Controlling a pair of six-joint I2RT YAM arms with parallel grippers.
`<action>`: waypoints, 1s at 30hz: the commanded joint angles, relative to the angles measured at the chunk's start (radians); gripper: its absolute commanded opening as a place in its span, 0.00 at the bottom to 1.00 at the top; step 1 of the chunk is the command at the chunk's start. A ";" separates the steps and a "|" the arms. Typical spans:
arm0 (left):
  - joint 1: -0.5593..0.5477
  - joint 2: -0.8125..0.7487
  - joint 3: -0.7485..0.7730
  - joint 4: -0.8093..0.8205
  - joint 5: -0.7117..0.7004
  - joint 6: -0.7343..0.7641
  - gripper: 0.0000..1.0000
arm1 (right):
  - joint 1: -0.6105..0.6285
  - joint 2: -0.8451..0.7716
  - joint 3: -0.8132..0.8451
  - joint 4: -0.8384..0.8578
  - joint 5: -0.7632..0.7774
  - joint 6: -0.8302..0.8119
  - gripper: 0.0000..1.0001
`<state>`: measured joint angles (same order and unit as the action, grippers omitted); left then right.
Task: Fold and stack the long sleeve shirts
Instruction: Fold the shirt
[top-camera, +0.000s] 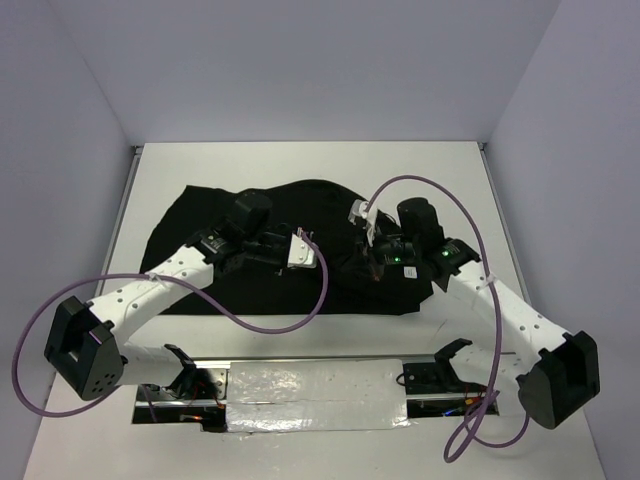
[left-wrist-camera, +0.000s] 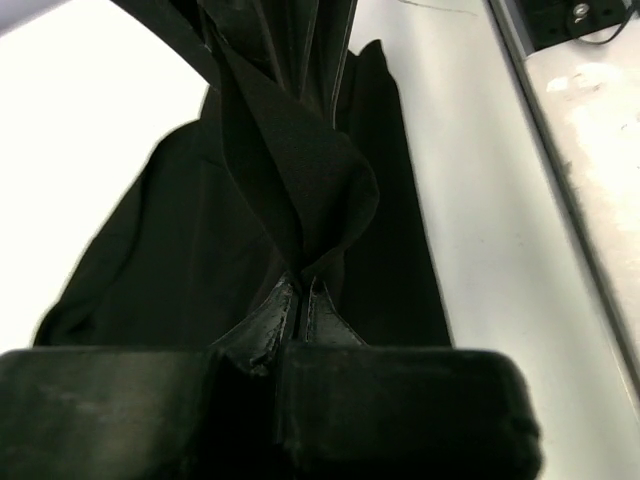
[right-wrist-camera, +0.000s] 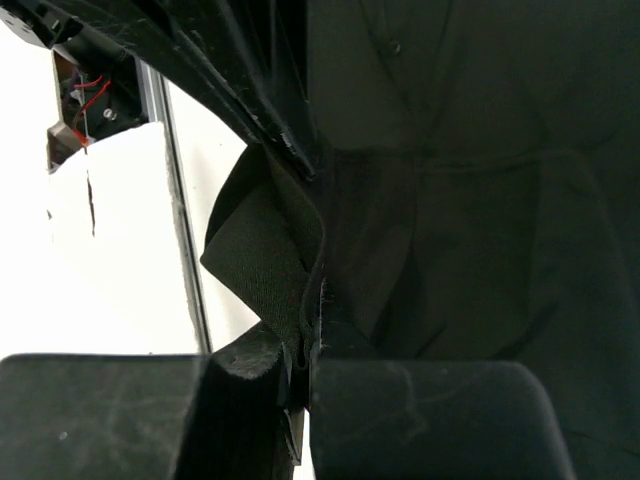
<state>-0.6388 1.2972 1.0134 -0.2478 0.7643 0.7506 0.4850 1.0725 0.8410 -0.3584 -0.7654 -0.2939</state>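
Both pairs, left fingers (left-wrist-camera: 264, 328) and right fingers (right-wrist-camera: 258, 358), clench the shirt (top-camera: 303, 200); lift evenly, keeping the fold taut.

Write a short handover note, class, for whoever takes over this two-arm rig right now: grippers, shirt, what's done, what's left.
Left gripper: shut on a fold of the black shirt.
Right gripper: shut on another fold of it.
Shirt: spread mostly flat across the middle of the table, under both arms.
Done: both pinches are made; no neat fold visible.
Left: complete the fold, then stack.
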 joint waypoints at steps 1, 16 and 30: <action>0.030 -0.036 -0.039 -0.004 -0.054 -0.115 0.00 | -0.011 0.024 -0.052 -0.093 0.047 0.058 0.00; 0.088 0.171 -0.105 0.373 -0.203 -0.470 0.21 | -0.092 0.271 -0.089 0.078 0.224 0.266 0.00; 0.096 0.375 -0.009 0.550 -0.398 -0.505 0.35 | -0.171 0.498 0.049 0.024 0.262 0.291 0.06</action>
<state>-0.5438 1.6588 0.9554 0.2119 0.4110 0.2546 0.3309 1.5578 0.8227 -0.3298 -0.5247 -0.0116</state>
